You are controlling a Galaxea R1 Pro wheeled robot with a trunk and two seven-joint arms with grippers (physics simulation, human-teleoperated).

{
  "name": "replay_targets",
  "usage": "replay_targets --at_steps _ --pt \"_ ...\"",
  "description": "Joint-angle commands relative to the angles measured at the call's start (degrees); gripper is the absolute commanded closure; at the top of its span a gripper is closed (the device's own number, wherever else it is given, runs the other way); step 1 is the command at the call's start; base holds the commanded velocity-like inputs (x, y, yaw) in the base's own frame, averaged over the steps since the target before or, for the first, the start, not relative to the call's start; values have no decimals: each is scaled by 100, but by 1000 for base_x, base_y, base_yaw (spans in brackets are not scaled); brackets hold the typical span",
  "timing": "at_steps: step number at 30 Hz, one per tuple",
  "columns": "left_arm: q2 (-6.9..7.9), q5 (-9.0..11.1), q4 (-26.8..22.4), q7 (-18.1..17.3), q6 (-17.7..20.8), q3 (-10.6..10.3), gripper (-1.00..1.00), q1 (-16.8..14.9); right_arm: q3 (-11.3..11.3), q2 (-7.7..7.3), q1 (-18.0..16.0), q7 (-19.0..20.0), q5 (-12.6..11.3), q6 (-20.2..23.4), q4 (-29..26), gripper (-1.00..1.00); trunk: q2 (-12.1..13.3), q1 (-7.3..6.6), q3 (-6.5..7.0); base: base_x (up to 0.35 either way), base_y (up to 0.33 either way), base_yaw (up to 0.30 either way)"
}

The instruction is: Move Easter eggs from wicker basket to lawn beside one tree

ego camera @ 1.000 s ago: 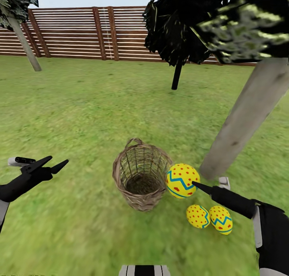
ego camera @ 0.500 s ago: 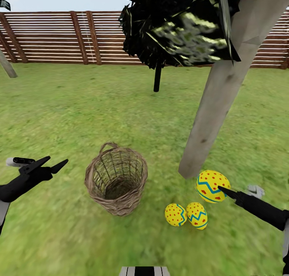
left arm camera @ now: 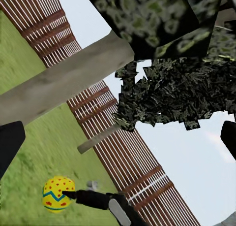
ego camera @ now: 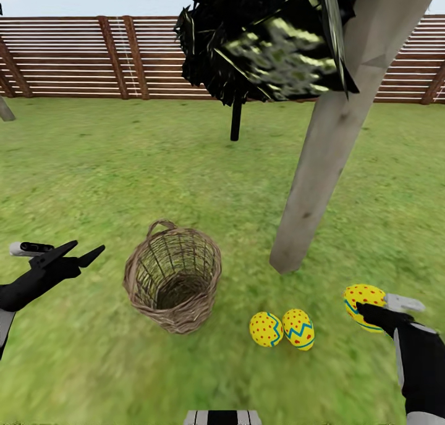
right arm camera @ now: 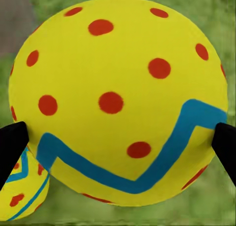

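Two Easter eggs (ego camera: 282, 329) on lawn (ego camera: 93, 165), 6 o'clock of tree (ego camera: 321, 147); wicker basket (ego camera: 172, 277) empty. We hold 3rd egg (ego camera: 363, 302), right gripper (ego camera: 371, 309) clamped on it; left gripper (ego camera: 83, 252) apart, idle. Next: lower, release nr trunk.

Wicker basket (ego camera: 172, 277): brown open-weave cane, rough, matt, at lower centre of head view. Easter eggs (ego camera: 282, 329): smooth painted shell, slight sheen. Held egg (right arm camera: 118, 100): same smooth finish, flat colours. Tree (ego camera: 321, 147) trunk: pale, matt, like bare wood. Fence (ego camera: 93, 57): brown wooden slats. Lawn (ego camera: 111, 165): short grass, soft. Right gripper (ego camera: 361, 306): black, matt.
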Motion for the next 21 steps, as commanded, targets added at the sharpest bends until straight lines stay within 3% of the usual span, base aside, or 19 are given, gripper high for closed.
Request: replay_targets --at_steps 1,3,6,9,11,12,16,21 --pt "-2 -1 -56 -21 63 -5 -100 -2 154 -6 -100 -331 57 -40 330 100 -4 1 -27 0 0 0" --pt "-9 -1 -285 -19 68 -180 -100 1 374 -16 -511 -742 74 -262 1103 100 -6 6 -72 0 0 0" --pt "-15 -1 -528 -9 75 -629 -100 13 449 -25 -1230 -1229 103 -841 2558 100 -10 14 -138 0 0 0" --pt "-24 -1 -563 -14 75 -723 -100 15 458 -39 -1802 -1647 108 -1574 3799 100 -14 21 -205 0 0 0" --pt "-25 -1 -565 -19 76 -728 -100 16 458 -78 -2078 -1765 114 -1684 4303 100 -17 27 -249 0 0 0" --pt "-25 3 -566 -20 76 -729 -100 20 458 -173 -2226 -1922 111 -1731 4629 100 -18 29 -271 0 0 0" --pt "-25 9 -566 -33 76 -730 -100 24 460 -279 -2601 -2413 112 -2161 5477 100 -24 40 -360 0 0 0" --pt "-25 24 -566 -38 76 -728 -100 31 484 -313 -2672 -2689 116 -2203 5674 100 -31 52 -470 0 0 0"
